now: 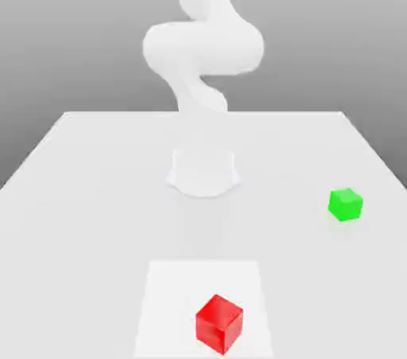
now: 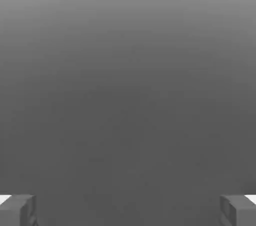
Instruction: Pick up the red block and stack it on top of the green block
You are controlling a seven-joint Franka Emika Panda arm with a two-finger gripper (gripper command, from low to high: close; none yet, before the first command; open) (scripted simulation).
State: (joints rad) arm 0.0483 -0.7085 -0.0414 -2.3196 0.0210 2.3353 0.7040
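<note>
The red block [image 1: 219,323] sits on the white table near its front edge, on a paler square patch. The green block [image 1: 345,204] rests farther back, toward the exterior view's right, well apart from the red one. My white arm [image 1: 203,48] rises from its base [image 1: 203,171] at the middle of the table and bends high above both blocks. In the hand view my gripper [image 2: 128,211] is open, its grey fingertips [image 2: 17,210] standing far apart with nothing between them, against plain grey background.
The white table [image 1: 79,191] stretches wide, with its back edge behind the arm's base and side edges slanting outward toward the front. The pale square patch [image 1: 171,294] lies flat on the table around the red block.
</note>
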